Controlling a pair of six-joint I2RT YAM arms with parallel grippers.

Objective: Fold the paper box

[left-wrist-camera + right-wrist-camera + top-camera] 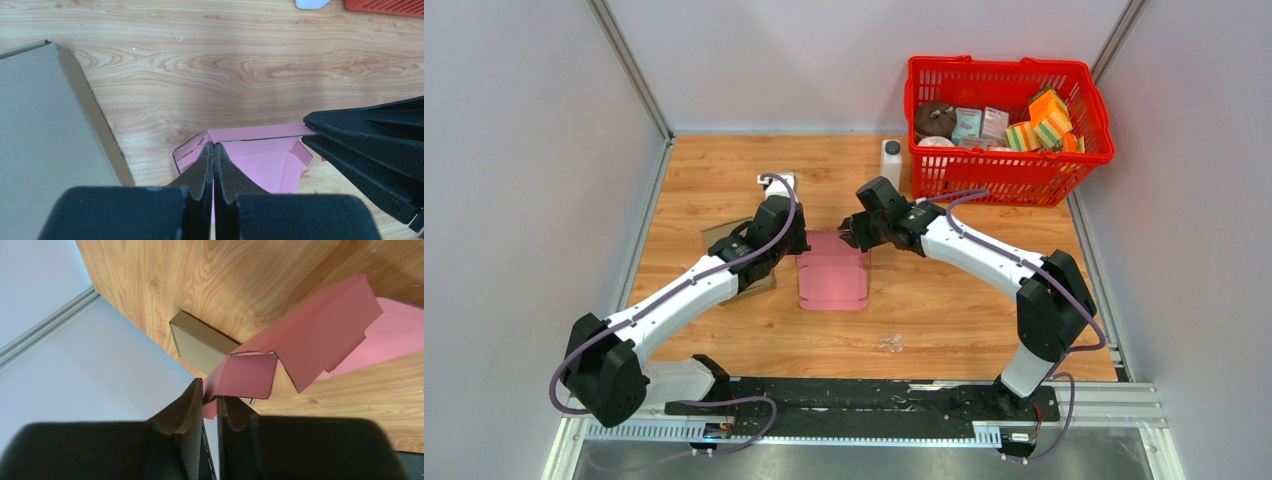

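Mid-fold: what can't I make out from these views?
Top view: the right gripper and left gripper cover the far edge of the flat pink paper box, hiding any grip.
Left wrist view: whether the shut left gripper pinches paper; its fingers hide that.
Brown cardboard box: cut off by the left wrist view's edge, under the left arm from above.
Red plastic basket: contents partly hidden by its near side.

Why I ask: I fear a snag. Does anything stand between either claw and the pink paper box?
Nothing visible does. The right claw is closing on a flap of the pink paper box; the left claw, shut, sits at its edge.
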